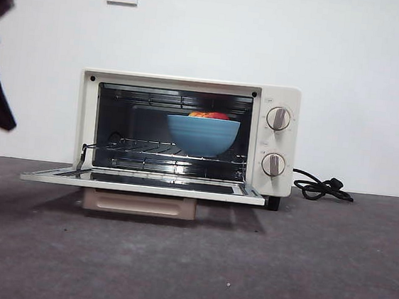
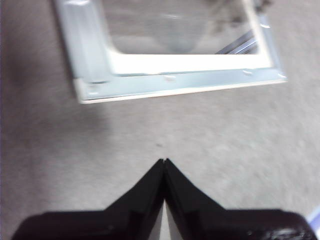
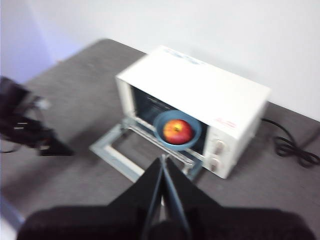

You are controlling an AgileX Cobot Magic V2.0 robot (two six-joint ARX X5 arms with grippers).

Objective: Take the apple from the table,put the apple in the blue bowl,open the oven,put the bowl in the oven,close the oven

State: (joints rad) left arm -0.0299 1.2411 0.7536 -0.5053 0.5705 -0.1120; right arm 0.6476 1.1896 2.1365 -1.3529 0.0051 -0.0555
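Your left gripper (image 2: 164,161) is hanging pinched closed and empty above the dark grey matte table (image 2: 210,130), near the lowered glass door (image 2: 175,75). Your right gripper (image 3: 163,159), also closed and empty, is hovering high. The red-yellow apple (image 3: 177,131) is sitting in the matte blue bowl (image 1: 202,135) on the cream-white oven's (image 1: 279,101) rack.

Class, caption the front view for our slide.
Open oven with the apple in the blue bowl on its rack.
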